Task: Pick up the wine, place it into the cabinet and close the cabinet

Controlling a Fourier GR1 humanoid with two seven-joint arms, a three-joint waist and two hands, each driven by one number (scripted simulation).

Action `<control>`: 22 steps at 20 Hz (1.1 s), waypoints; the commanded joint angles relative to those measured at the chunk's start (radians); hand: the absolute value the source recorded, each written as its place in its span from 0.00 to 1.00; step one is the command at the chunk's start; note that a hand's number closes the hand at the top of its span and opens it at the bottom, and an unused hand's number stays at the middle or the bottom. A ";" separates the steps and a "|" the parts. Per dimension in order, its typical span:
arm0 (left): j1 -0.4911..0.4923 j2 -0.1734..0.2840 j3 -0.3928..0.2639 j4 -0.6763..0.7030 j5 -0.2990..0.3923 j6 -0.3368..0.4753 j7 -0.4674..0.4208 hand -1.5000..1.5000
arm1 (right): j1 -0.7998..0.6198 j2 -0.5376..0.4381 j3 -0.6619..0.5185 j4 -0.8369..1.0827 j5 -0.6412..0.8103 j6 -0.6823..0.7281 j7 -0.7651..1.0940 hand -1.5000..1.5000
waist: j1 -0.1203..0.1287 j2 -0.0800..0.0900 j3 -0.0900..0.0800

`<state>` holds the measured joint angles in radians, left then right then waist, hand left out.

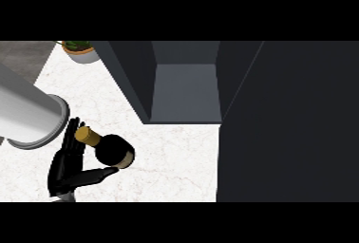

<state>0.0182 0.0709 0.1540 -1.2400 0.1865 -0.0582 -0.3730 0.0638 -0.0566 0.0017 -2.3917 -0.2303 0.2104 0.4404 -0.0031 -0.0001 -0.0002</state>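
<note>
My left hand (69, 163) is at the wine bottle (112, 151) near the left side of the marble counter (175, 161) and toward its near edge. My fingers stand straight along the bottle's left flank by the gold-capped neck, and my thumb reaches under its dark body; I would call the hand spread and open beside the bottle, not yet curled round it. I cannot tell whether the bottle is off the counter or resting on it. My right hand is nowhere in sight.

The cabinet (186, 90) stands open toward the counter's far edge, its grey inside bare, and its dark door (288, 123) is swung out along the right side. A potted plant (80, 51) sits at the far left corner.

As I judge it, the task is barely begun: I am only getting hold of the wine. Carrying it across into the cabinet, setting it down and swinging the door shut all remain
</note>
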 commanded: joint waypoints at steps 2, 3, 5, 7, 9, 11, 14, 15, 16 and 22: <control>-0.034 -0.010 -0.003 0.113 -0.011 -0.012 -0.058 0.00 | 0.048 -0.015 -0.030 -0.023 -0.032 0.049 -0.034 0.00 | 0.000 0.000 0.000; -0.061 0.001 0.011 0.170 -0.023 -0.008 -0.099 0.00 | -0.040 -0.022 -0.035 -0.052 -0.045 -0.016 0.063 0.00 | 0.001 0.000 0.000; -0.088 0.018 0.025 0.220 0.007 -0.057 -0.105 0.00 | 0.040 0.037 0.067 -0.006 0.081 0.016 -0.051 0.00 | 0.000 0.000 0.000; -0.090 0.035 0.041 0.285 -0.001 -0.064 -0.156 0.00 | 0.040 0.020 0.012 0.001 0.036 0.030 -0.065 0.00 | 0.000 0.000 0.000; -0.147 0.012 0.029 0.276 -0.001 -0.024 -0.115 0.00 | 0.028 -0.011 -0.015 -0.057 -0.023 0.027 0.013 0.00 | -0.001 0.000 0.000; -0.114 -0.014 0.010 0.363 -0.032 -0.037 -0.231 0.00 | -0.034 -0.019 -0.029 -0.036 -0.031 0.001 0.051 0.00 | 0.000 0.000 0.000; -0.107 -0.015 0.010 0.333 -0.009 -0.034 -0.210 0.00 | -0.012 -0.006 -0.027 -0.009 0.001 0.013 0.005 0.00 | 0.002 0.000 0.000; -0.193 0.009 0.050 0.497 -0.009 -0.050 -0.267 0.00 | 0.023 -0.005 -0.035 -0.054 -0.023 0.022 0.003 0.00 | -0.003 0.000 0.000; -0.206 0.006 0.063 0.575 -0.007 -0.073 -0.347 0.00 | 0.020 -0.012 -0.045 0.005 -0.023 0.051 -0.038 0.00 | -0.003 0.001 0.000; -0.227 0.045 0.096 0.565 0.081 -0.194 -0.291 0.00 | 0.051 0.014 0.019 -0.077 0.039 0.030 -0.007 0.00 | -0.001 0.000 0.000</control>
<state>-0.1872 0.0791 0.2225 -0.7033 0.2207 -0.1766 -0.6742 0.1095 -0.0520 -0.0142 -2.3936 -0.2195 0.2608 0.3895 -0.0058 0.0005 -0.0004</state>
